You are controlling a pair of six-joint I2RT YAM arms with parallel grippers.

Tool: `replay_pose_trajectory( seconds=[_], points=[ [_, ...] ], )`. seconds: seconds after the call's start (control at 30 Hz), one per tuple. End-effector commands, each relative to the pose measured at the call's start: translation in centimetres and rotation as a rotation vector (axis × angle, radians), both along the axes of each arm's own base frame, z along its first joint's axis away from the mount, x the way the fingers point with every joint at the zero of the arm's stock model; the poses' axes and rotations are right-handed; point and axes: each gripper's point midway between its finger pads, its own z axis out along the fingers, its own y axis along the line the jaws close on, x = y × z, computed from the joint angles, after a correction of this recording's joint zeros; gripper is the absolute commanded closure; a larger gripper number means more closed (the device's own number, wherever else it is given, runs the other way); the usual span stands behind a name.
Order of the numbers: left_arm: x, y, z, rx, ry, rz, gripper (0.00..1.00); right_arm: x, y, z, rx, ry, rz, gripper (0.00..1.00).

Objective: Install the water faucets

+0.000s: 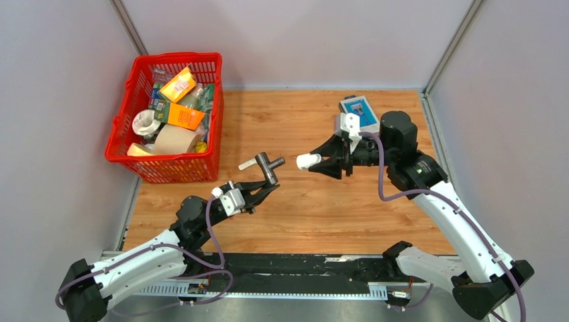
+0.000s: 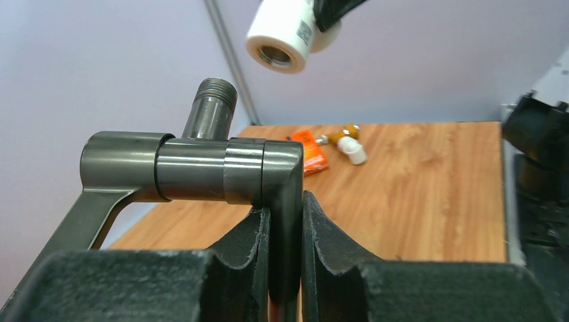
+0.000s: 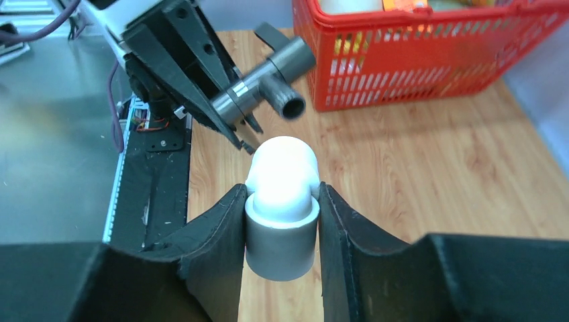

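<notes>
Nearest the arm bases, the left jaws stand narrow, clamped edgewise on the end of the faucet [image 2: 228, 178] and holding it in the air over the middle of the worktop [image 1: 302, 215]; its threaded stub [image 2: 213, 100] is angled up towards the right arm, its flat lever [image 1: 247, 163] sticks out towards the basket [image 1: 119, 131]. Just beyond, close but not touching, the right jaws are closed on the collar of the white elbow [image 3: 282, 181], whose open socket [image 2: 275, 55] faces the stub.

The faucet looks like solid dark metal; I judge it stiff, heavy for its size and smooth enough to twist between the pads, so the body end is the place to grip, leaving thread and lever free. The elbow is plastic, so probably light and rigid (round and slick too, and likely to roll in a loose hold); the collar is a sound hold, since it keeps the socket clear. Thread and socket will have to line up squarely before any turning, or they may cross.

How deep the faucet sits between the pads is hidden; the socket's inner thread is hard to make out; the elbow's mouth is out of sight from the right wrist. Farther off, an orange packet [image 2: 307, 153] and a small bottle [image 2: 345, 144] lie on the worktop, not findable from above; the basket's contents are a jumble; a blue-and-white box [image 1: 359, 111] sits behind the right arm.
</notes>
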Motion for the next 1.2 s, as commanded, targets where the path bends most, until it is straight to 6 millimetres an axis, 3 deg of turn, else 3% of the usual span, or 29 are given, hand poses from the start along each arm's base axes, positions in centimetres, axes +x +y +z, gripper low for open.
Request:
replay_pose_trajectory(
  seconds=[0.0, 0.13, 0.17, 0.2, 0.23, 0.37, 0.47, 0.6, 0.73, 0.83, 0.97, 1.17],
  points=[
    [-3.7, -0.9, 3.6, -0.097, -0.011, -0.227, 1.0, -1.3, 0.5, 1.8, 0.057, -0.26, 0.164, 1.0],
    [-4.5, -1.1, 4.8, -0.139, -0.016, -0.28, 1.0, -0.6, 0.7, 1.4, 0.068, -0.259, 0.154, 1.0],
    [-3.8, -1.3, 3.9, -0.107, 0.015, -0.255, 1.0, 0.3, 0.7, 1.1, 0.056, -0.242, 0.108, 1.0],
    [-3.0, -1.4, 4.3, -0.104, 0.03, -0.222, 1.0, 1.4, 0.5, 0.6, 0.037, -0.225, 0.041, 1.0],
    [-2.2, -1.8, 2.7, -0.037, 0.07, -0.191, 1.0, 2.9, 0.0, 0.0, 0.014, -0.194, -0.061, 1.0],
    [0.3, -2.3, 0.1, 0.075, 0.187, -0.092, 1.0, 8.1, -3.1, -4.3, -0.068, -0.014, -0.466, 1.0],
    [1.7, -2.0, -0.8, 0.108, 0.234, -0.017, 1.0, 10.1, -5.4, -9.3, -0.125, 0.15, -0.7, 1.0],
    [2.1, -1.7, -1.7, 0.146, 0.25, 0.016, 1.0, 10.0, -6.2, -17.2, -0.251, 0.4, -0.816, 1.0],
    [2.4, -1.5, -1.8, 0.172, 0.257, 0.038, 1.0, 10.9, -7.8, -23.4, -0.382, 0.539, -0.973, 0.98],
    [2.6, -1.4, -2.1, 0.188, 0.264, 0.049, 1.0, 11.7, -8.9, -26.3, -0.46, 0.573, -1.063, 0.93],
    [2.5, -1.5, -2.3, 0.2, 0.275, 0.042, 1.0, 11.4, -8.7, -29.8, -0.561, 0.649, -1.057, 0.91],
    [2.4, -1.5, -2.6, 0.219, 0.274, 0.039, 1.0, 11.0, -9.1, -31.1, -0.619, 0.685, -1.068, 0.74]
  ],
)
